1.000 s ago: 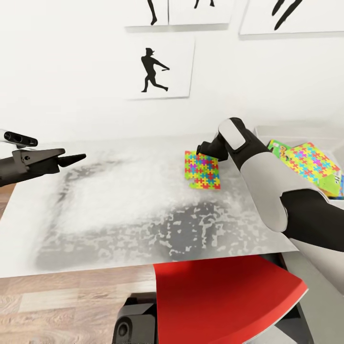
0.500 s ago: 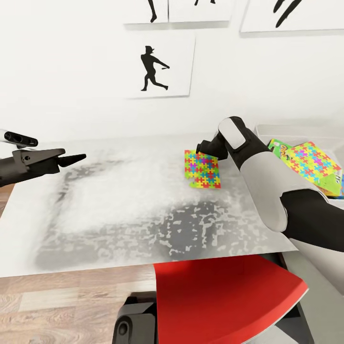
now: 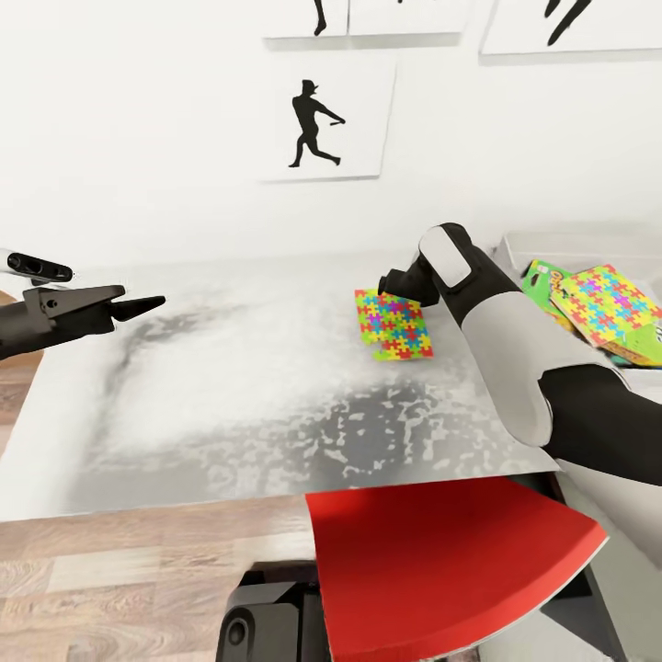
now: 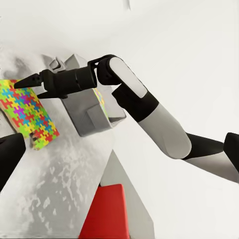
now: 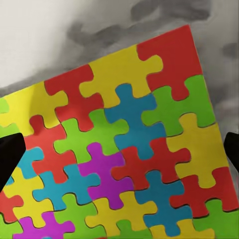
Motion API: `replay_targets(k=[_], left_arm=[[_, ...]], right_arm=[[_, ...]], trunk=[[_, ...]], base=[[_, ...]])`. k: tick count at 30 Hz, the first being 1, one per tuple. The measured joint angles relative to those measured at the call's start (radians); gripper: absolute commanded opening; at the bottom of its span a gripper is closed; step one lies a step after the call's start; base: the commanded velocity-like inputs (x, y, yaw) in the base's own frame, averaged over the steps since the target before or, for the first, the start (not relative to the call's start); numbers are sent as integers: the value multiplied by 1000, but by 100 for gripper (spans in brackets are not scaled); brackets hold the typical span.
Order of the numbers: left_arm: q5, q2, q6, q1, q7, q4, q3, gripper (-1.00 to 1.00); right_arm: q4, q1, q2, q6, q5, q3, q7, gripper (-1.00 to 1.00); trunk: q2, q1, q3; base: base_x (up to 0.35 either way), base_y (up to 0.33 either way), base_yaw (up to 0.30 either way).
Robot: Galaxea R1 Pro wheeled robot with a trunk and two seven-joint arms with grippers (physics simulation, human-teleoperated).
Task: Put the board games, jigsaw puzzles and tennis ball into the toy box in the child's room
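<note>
White-and-black arms (image 3: 515,359), black end effectors (image 3: 138,306).

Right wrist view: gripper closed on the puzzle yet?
No: the fingers sit wide apart at either side of the puzzle, held up off the table.

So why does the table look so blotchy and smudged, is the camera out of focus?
Head view: the table shows grainy grey mottling, while the jigsaw puzzle and wall print stay sharp, so it seems a render artefact, not blur. Right wrist view: puzzle pieces crisp, with the same grey smudges beyond.
</note>
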Motion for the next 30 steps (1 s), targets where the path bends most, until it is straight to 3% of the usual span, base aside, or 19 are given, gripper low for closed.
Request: replay_targets(k=[30], left_arm=[[1, 1, 0, 0, 0, 0, 3, 100]], right_arm=[[1, 0, 4, -3, -2, -1, -1, 100]], trunk=[[0, 0, 0]], base=[[-97, 61, 0]])
